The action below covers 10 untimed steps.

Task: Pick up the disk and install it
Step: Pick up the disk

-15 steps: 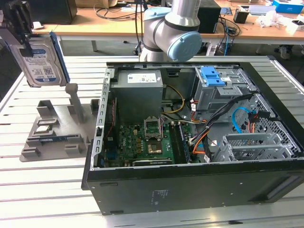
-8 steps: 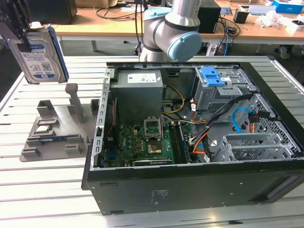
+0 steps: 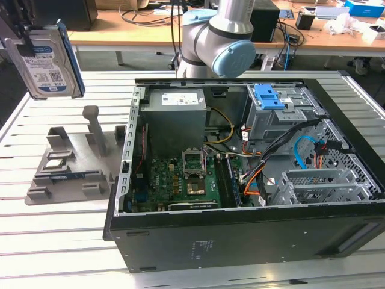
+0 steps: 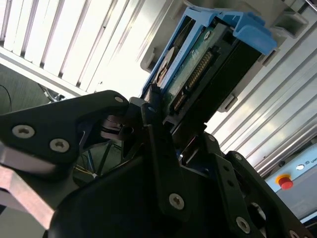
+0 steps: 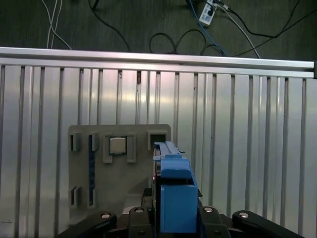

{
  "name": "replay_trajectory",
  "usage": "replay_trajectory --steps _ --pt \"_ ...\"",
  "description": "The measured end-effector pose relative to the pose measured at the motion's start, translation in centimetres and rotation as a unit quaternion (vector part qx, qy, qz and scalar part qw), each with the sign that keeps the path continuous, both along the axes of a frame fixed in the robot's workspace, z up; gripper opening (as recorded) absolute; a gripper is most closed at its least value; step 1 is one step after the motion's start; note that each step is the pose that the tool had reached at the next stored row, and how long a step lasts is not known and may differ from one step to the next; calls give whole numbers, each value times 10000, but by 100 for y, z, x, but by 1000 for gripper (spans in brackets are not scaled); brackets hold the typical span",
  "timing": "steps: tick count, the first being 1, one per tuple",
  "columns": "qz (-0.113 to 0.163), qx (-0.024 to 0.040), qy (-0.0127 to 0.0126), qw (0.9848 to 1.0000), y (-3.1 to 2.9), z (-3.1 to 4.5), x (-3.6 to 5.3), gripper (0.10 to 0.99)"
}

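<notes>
1. Nearest to us in the exterior view is the black side wall of the open computer case point(image 3: 240, 235). The case lies on its side with its inside facing up. Inside it we see a green motherboard point(image 3: 180, 180), a grey power supply box point(image 3: 176, 114) with a white label, a blue bracket point(image 3: 269, 96) on the drive cage, and bundles of cables.
2. The case rests on a counter point(image 3: 54, 241) of ribbed aluminium slats, which carries everything else we describe.
3. The arm point(image 3: 219, 36), grey with a pale blue joint cap, rises behind the case at the far side of the counter.
4. A grey holder point(image 3: 72, 162) with raised posts and pockets lies flat on the counter, just beside the case on the exterior view's left.
5. The disk point(image 3: 45, 60) is up in the air at the exterior view's upper left, clear of the counter and well apart from the case.
   - It hangs nearly upright, its white-and-blue label turned toward us and its blue carrier frame running along one edge.
   - In the second wrist view we see its green circuit board and connector row.
   - In the first wrist view the blue end of the frame hangs over the holder.
6. The claw point(image 4: 171, 131) is closed on the disk. Its black fingers point(image 4: 156, 144) press against the two faces at one end, and nothing else is in its grip.
7. A small square silver chip point(image 5: 117, 145) sits in a pocket of the holder, apart from the disk.
</notes>
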State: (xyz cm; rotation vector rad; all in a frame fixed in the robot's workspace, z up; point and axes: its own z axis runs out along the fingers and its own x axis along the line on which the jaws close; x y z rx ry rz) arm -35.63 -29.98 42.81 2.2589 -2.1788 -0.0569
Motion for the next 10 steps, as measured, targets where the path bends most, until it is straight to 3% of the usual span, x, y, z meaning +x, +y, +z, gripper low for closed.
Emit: replay_trajectory --steps 7,10 --pt "0 0 0 10000 10 145 1 365" --pt "0 0 0 10000 17 244 1 365"
